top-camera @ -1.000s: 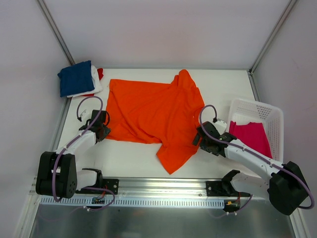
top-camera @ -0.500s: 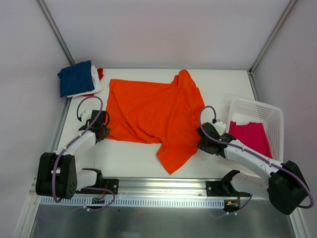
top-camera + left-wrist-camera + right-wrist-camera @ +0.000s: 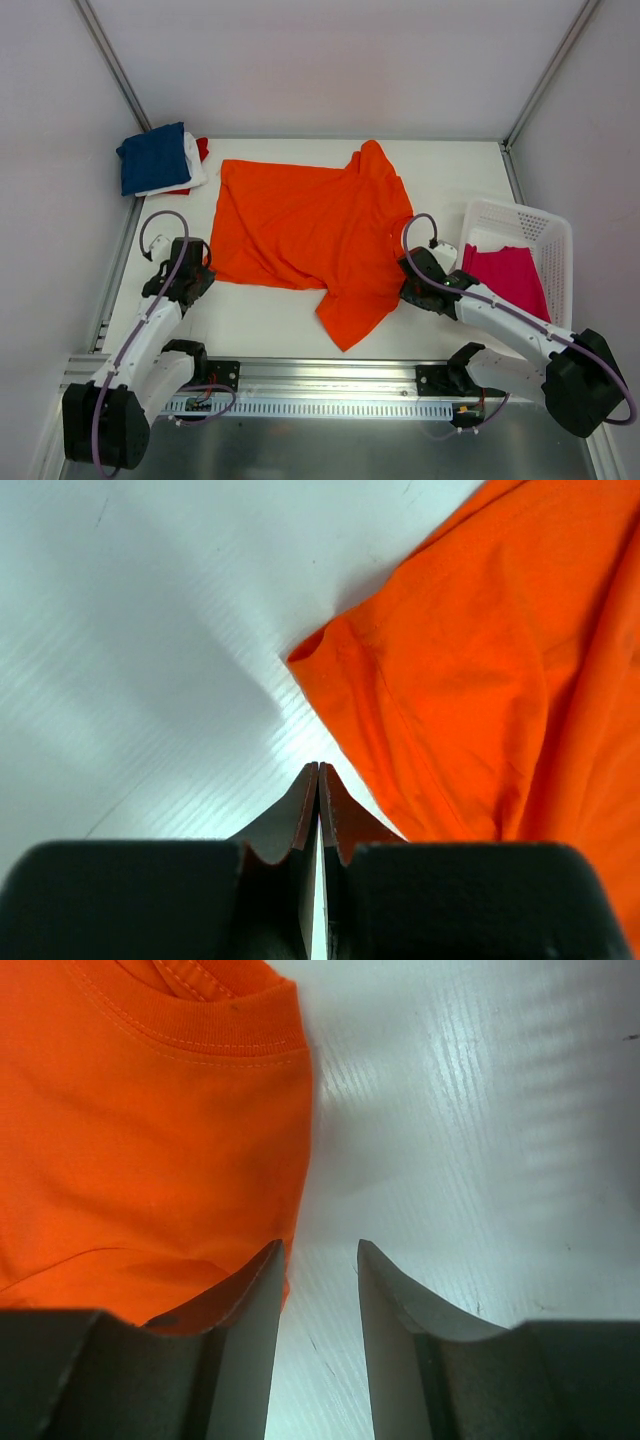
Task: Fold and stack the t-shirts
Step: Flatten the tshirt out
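A bright orange t-shirt (image 3: 310, 225) lies spread across the middle of the table, with one sleeve reaching toward the near edge. My left gripper (image 3: 200, 277) is shut on nothing, just short of the shirt's lower-left corner (image 3: 305, 655). Its tips (image 3: 318, 765) rest over bare table. My right gripper (image 3: 408, 285) is at the shirt's right edge and stands partly open. Only white table shows between its tips (image 3: 321, 1245). The orange cloth (image 3: 150, 1130) and its collar (image 3: 200, 1020) lie beside the left finger.
A folded stack sits at the back left, with a navy blue tee (image 3: 153, 157) on top and white (image 3: 196, 165) and red (image 3: 203, 148) below it. A white lattice basket (image 3: 520, 218) at the right holds a magenta tee (image 3: 505, 277). Walls enclose the table.
My left gripper shut and its arm drew back toward the near left, off the shirt's corner. My right gripper narrowed from wide open and stayed at the shirt's right hem.
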Available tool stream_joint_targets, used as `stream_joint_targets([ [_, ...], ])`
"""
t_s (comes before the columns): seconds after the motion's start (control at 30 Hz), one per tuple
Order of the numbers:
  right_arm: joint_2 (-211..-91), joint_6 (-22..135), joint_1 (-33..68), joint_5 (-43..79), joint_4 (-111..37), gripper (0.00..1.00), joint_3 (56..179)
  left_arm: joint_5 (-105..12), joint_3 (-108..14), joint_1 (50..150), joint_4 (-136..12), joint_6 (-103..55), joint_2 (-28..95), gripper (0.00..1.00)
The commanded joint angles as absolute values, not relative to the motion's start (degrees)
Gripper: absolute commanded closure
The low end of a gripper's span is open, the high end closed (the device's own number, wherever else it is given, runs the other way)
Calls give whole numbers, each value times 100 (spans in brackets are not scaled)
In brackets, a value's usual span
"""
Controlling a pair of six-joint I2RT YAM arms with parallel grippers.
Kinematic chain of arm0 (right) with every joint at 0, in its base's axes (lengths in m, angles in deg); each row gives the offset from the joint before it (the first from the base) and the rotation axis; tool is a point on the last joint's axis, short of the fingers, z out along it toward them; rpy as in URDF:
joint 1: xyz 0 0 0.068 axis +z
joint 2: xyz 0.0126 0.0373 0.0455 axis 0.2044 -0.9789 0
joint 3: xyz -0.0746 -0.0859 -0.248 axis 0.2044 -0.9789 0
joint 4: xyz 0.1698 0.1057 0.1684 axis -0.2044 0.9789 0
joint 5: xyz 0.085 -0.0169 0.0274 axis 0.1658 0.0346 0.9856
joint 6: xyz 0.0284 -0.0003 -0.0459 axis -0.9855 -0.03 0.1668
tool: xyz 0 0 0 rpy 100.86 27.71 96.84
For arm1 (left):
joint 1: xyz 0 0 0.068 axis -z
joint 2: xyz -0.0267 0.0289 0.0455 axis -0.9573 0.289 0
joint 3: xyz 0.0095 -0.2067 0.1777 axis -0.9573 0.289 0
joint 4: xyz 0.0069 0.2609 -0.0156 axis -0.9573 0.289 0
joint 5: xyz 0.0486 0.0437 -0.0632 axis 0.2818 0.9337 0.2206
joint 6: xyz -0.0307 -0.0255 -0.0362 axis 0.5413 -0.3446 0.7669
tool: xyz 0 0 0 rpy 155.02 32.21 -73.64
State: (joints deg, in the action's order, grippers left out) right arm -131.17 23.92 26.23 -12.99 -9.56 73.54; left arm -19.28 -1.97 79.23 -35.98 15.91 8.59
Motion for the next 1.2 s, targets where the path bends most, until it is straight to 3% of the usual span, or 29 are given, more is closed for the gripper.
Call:
stream_joint_targets([
  [0.0, -12997, 2506, 2653, -1250, -1124, 62, 7310, -2032, -170, 7927, -2998, 1844, 401, 100],
  [0.27, -12865, 2611, 2661, -1145, -1160, 61, 7258, -1680, -425, 7927, -2830, 1765, 373, 100],
  [0.37, -12777, 2647, 2653, -1127, -1195, 52, 7214, -1602, -451, 7936, -2988, 1774, 610, 77],
  [0.4, -12777, 2647, 2653, -1110, -1195, 49, 7205, -1575, -469, 7936, -3058, 1748, 724, 60],
  [0.47, -12768, 2690, 2653, -1048, -1203, 47, 7205, -1566, -504, 7936, -3217, 1616, 847, 48],
  [0.5, -12760, 2699, 2661, -1048, -1195, 47, 7196, -1557, -539, 7936, -3339, 1598, 952, 36],
  [0.57, -12707, 2708, 2661, -1083, -1177, 47, 7170, -1566, -557, 7927, -3524, 1554, 1058, 30],
  [1.17, -12382, 2673, 2644, -1391, -852, 50, 7003, -1434, -777, 7927, -4773, 1431, 2579, 37],
])
